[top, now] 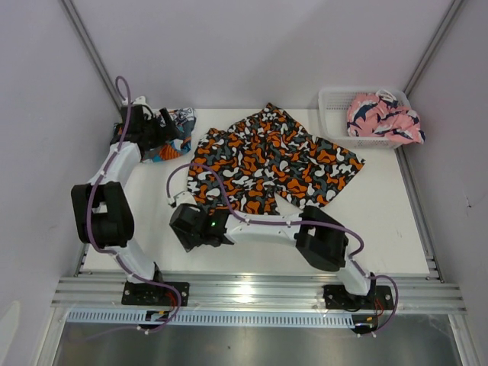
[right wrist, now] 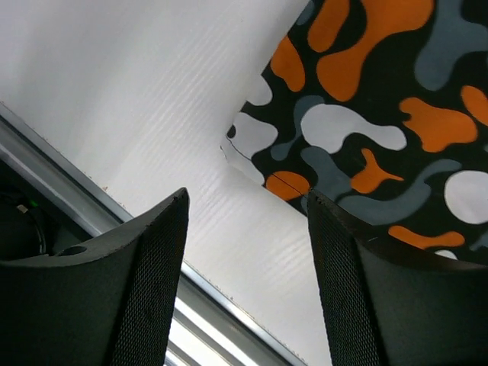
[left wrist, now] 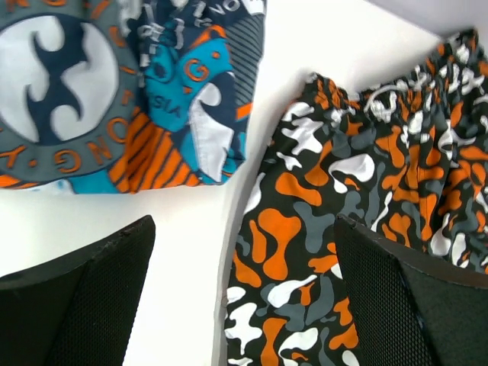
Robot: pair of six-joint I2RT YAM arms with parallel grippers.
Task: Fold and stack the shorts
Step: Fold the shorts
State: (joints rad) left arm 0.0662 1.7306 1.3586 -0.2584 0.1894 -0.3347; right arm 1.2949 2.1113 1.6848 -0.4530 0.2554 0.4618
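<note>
Black mesh-faced fingers [right wrist: 122, 290] fill the bottom of both wrist views. The right gripper [right wrist: 245, 200] has its jaws partly apart with nothing between them. Just past the gap, a corner of the blotched shorts [right wrist: 381, 114] lies flat on the white table [right wrist: 137, 99], closer to the right-hand finger. The overhead view hides that corner under the wrist. A metal rail [right wrist: 69, 179] runs along the table edge beside it.

The left gripper [left wrist: 244, 229] is spread wide and empty over a bare strip of table. The teal, orange and white shorts [left wrist: 76, 84] are on one side of the strip and the blotched pair on the other, close together but not touching. A gathered edge on the blotched pair may be the waistband, though the angle makes that unsure.

Only the overhead view shows the whole layout. The blotched shorts are spread open mid-table, and the teal pair is a compact bundle at the far left, partly under the left wrist. At the far right corner, a white mesh basket [top: 332, 122] holds a bunched pink, navy and white garment [top: 381, 118] that rises above its rim.
</note>
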